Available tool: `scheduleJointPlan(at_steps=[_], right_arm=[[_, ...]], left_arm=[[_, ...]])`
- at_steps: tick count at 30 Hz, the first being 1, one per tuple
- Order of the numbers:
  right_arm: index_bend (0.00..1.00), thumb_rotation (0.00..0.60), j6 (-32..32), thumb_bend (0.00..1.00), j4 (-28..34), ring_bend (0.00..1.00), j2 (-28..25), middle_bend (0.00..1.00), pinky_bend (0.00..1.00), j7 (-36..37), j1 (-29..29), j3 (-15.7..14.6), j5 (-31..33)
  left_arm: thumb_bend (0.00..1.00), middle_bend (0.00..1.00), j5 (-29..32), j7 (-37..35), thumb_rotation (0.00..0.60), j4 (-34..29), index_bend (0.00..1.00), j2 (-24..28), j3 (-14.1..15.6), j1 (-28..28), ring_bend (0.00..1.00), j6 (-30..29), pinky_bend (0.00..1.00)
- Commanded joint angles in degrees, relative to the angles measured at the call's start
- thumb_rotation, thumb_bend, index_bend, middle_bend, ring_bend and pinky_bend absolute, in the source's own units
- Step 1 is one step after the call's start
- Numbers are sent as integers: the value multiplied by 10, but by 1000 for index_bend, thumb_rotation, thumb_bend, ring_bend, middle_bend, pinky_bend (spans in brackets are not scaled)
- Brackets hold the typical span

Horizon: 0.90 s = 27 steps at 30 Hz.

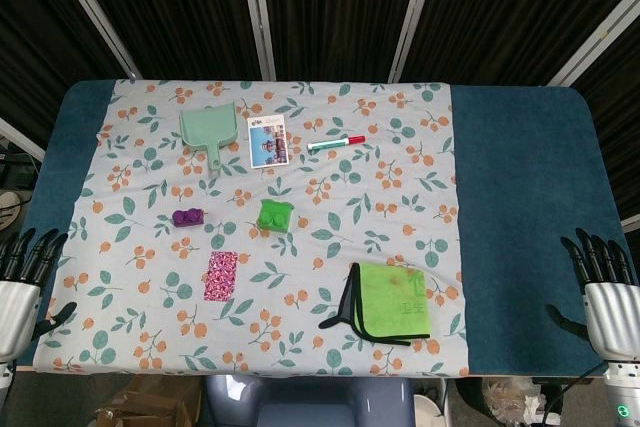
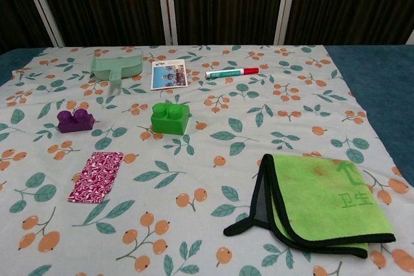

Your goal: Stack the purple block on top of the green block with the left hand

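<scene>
1. Small purple plastic two-stud building block (image 1: 187, 217) sitting left of centre in the head view, on the floral tablecloth (image 1: 330, 247); in the chest view, at the left edge, mid-height (image 2: 75, 121)
2. Chunkier green plastic two-stud block (image 1: 275, 216) just right of it, near but apart, a clear strip of cloth between; both studs up, nothing on top yet
3. Probably light, rigid and a bit slick, typical hollow toy brick; no squish, not fragile. Best bet: pinch across the flat long sides, below the studs, so the underside stays free to seat on the green studs. Likely to skate on the cloth if nudged from one side only
4. Left hand (image 1: 22, 282) parked at the lower left corner of the head view, off the cloth, fingers spread and extended, holding nothing
5. Right hand (image 1: 603, 292) at the lower right, same deal: fingers apart, empty
6. Neither hand showing in the chest view
7. Head count: one purple block, one green block, one mint-green plastic dustpan (image 1: 211, 132) upper left, one small photo card (image 1: 267, 140) next to it, one red-and-white marker pen (image 1: 336, 143) upper centre, one pink-and-white patterned flat packet (image 1: 220, 276) lower left, one folded lime-green cloth with black edging (image 1: 392, 302) lower right
8. Long reach ahead for the left hand, nothing started yet
</scene>
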<state>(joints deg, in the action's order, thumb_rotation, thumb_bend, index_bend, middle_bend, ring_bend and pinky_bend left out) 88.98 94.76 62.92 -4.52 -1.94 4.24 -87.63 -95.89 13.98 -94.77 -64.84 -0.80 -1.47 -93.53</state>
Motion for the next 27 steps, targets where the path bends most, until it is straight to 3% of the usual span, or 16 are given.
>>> scheduleJointPlan(at_steps=[1,20,27], right_arm=[[101,600,0,168,0,7,0,46,36,-1,0,0,0],[101,600,0,167,4,7,1,46,36,-15,1,-3,-3],[101,600,2,167,5,7,-1,46,36,-7,3,-3,0]], left_arm=[[162,89,1,0,600,0,67,0,0,0,4,0,0],[170,155,25,-10,600,1,130,4,-7,-2,4,10,0],[246,241,49,-3,600,5,173,-10,-22,-7,22,17,0]])
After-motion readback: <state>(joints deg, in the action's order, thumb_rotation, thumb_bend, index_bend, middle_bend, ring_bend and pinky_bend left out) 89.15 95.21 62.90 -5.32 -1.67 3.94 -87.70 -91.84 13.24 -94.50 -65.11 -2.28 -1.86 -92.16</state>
